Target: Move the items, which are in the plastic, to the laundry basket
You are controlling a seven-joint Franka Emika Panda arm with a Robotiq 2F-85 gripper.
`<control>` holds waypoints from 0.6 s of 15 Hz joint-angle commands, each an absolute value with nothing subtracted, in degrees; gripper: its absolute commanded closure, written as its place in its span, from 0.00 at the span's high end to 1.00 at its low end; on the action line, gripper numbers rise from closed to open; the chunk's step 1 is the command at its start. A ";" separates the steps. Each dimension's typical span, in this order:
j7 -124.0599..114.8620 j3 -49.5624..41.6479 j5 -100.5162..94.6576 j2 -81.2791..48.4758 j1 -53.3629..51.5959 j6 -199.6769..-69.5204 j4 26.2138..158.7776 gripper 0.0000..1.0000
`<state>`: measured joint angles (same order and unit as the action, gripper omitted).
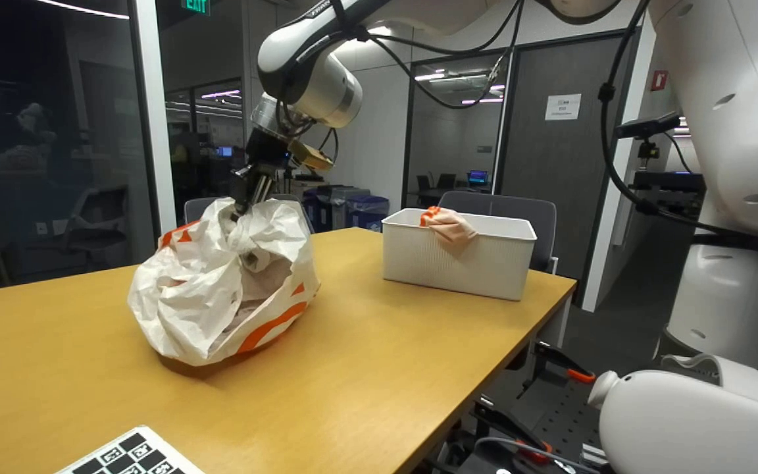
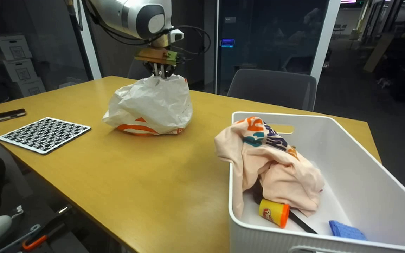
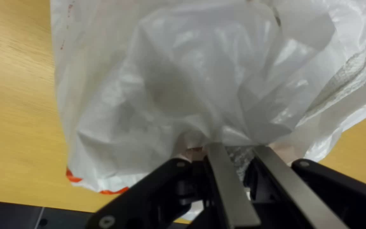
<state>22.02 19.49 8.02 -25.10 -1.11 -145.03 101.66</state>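
Observation:
A white plastic bag with orange markings sits on the table in both exterior views (image 1: 181, 306) (image 2: 149, 109) and fills much of the wrist view (image 3: 176, 79). My gripper (image 1: 251, 204) points down into the top of the bag; it also shows in an exterior view (image 2: 159, 74). In the wrist view its fingertips (image 3: 237, 148) stand a narrow gap apart, and a grey speckled thing (image 3: 238, 156) shows between them. Whether they hold it cannot be told. Pinkish patches (image 3: 286, 152) show beside the fingers. The white basket (image 1: 454, 263) (image 2: 367, 163) stands apart from the bag.
A peach cloth (image 2: 290, 175) hangs over the basket's rim and lies inside it, with a yellow tub (image 2: 272, 211), a blue sponge (image 2: 346, 230) and a dark strip (image 2: 302, 222). A checkered board (image 2: 44, 135) and a dark flat object (image 2: 5, 116) lie near the table's edge.

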 commanded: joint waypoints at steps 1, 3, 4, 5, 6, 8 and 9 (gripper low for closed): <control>14.22 12.90 0.95 -17.06 -5.98 -149.19 108.17 0.04; 11.50 11.76 -1.52 -14.42 -7.03 -150.39 110.11 0.04; 10.18 11.30 -2.52 -12.91 -7.59 -152.02 111.44 0.04; 8.32 10.43 -4.44 -11.21 -8.46 -154.15 112.94 0.04; 7.28 10.21 -5.42 -9.87 -8.87 -155.13 113.97 0.04; 7.50 11.44 -3.36 -7.27 -8.65 -155.93 115.91 0.04; 11.73 14.00 3.22 -6.15 -7.37 -155.09 116.73 0.04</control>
